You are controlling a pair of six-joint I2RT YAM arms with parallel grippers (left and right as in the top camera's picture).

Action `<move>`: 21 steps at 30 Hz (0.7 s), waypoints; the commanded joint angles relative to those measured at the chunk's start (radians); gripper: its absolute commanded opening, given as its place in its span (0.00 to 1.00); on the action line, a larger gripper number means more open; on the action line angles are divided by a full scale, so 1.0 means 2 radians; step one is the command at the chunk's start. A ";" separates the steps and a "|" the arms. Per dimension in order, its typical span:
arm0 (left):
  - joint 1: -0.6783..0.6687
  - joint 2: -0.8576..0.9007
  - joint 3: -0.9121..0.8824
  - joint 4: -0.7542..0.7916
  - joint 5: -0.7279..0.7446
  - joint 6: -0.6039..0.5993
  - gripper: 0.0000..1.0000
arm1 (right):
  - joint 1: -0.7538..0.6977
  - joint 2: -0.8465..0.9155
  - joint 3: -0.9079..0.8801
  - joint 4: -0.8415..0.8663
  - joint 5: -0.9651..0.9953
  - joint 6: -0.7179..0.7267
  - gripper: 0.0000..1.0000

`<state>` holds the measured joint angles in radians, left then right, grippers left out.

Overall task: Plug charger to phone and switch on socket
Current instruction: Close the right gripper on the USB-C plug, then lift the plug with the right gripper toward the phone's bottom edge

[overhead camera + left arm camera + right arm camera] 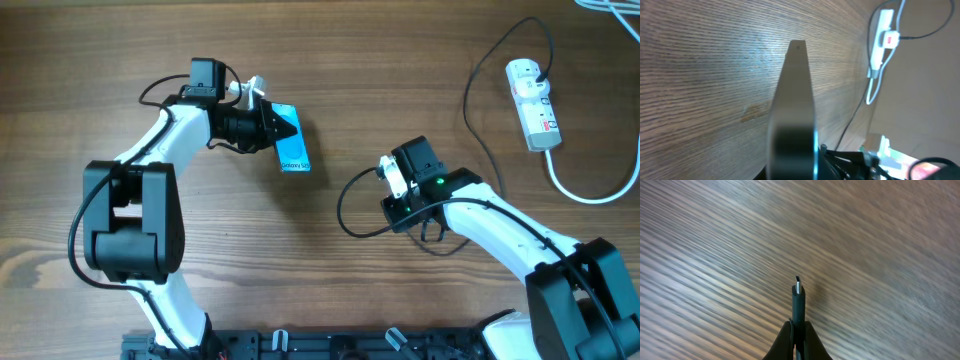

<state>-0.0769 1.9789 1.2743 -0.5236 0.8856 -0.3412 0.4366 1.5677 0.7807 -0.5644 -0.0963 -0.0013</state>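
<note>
Two hands closed tight: left hand (276, 125) on the phone (293, 152), seemingly edge-on; right hand (797, 332) pinching the charger (798, 299) by its tip, which could twist off-line on contact.

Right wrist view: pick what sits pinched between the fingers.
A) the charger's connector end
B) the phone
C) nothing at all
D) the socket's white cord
A: the charger stands upright in the closed right gripper, with its dark connector body and small metal tip pointing out above the fingers.
</note>
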 commanded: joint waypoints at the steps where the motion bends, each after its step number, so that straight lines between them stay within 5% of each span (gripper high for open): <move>1: 0.003 0.003 0.001 0.003 0.043 0.031 0.04 | -0.002 -0.007 0.006 -0.015 0.050 0.020 0.04; 8: 0.003 0.003 0.001 0.002 0.026 0.051 0.04 | -0.002 -0.007 0.004 -0.039 0.022 0.027 0.04; 21: 0.003 0.003 0.001 -0.002 0.026 0.051 0.04 | -0.002 -0.007 -0.028 0.010 0.026 0.027 0.23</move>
<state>-0.0734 1.9789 1.2743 -0.5274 0.9146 -0.2630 0.4366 1.5665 0.7471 -0.5587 -0.0422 0.0452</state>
